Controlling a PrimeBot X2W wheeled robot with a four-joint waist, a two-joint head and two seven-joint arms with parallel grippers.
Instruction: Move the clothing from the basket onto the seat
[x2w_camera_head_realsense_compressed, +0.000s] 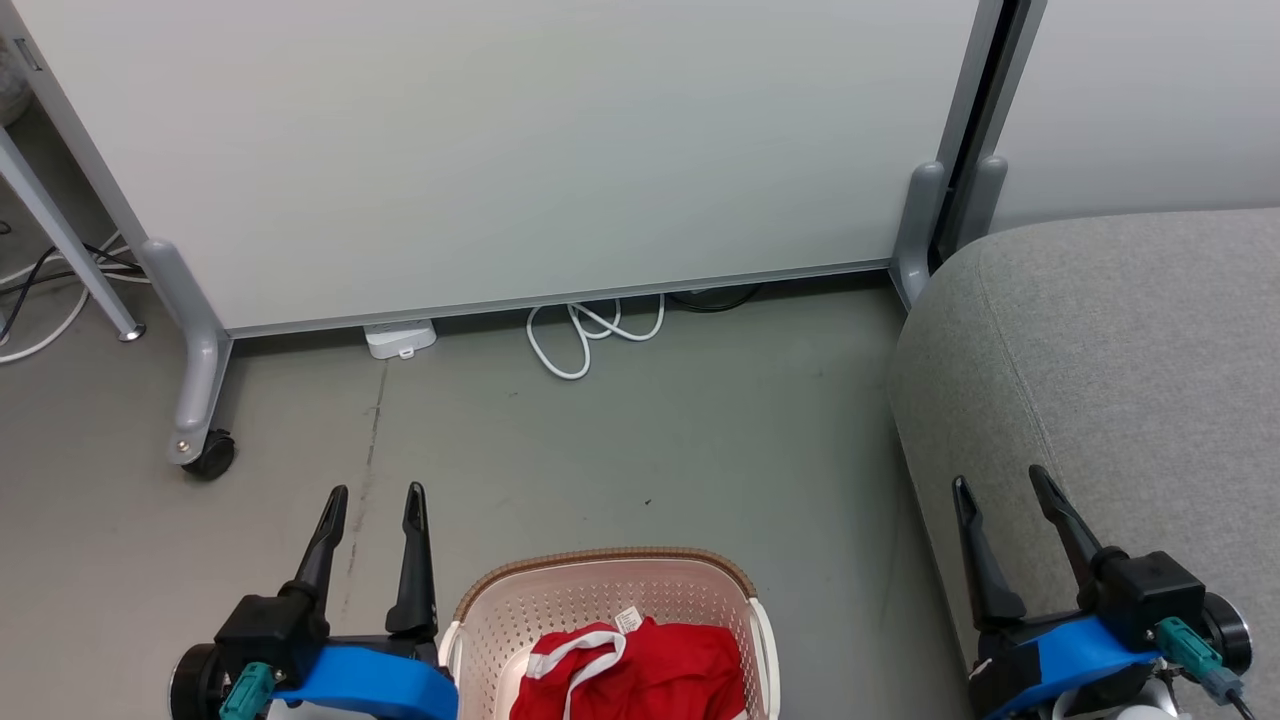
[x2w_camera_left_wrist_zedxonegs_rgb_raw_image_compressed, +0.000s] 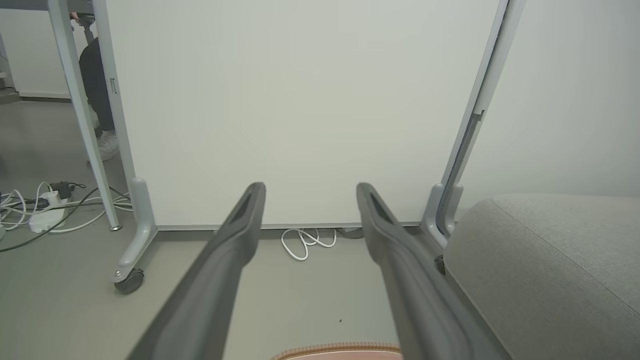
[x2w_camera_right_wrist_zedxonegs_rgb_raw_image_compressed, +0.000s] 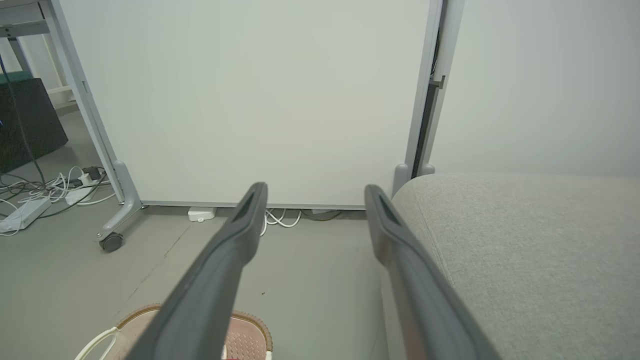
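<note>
Red clothing with white stripe trim and a white label lies bunched in the cream basket, whose brown rim shows at the bottom centre of the head view. The basket rim peeks into the left wrist view, and the basket sits low in the right wrist view. The grey seat fills the right side. My left gripper stands open just left of the basket, holding nothing. My right gripper is open too, hovering at the seat's front-left edge. The seat and the same seat show in both wrist views.
A white wheeled partition stands behind, with a caster at its left foot. A white cable loop and a power adapter lie under it. More cables and a person's leg and shoe are at far left.
</note>
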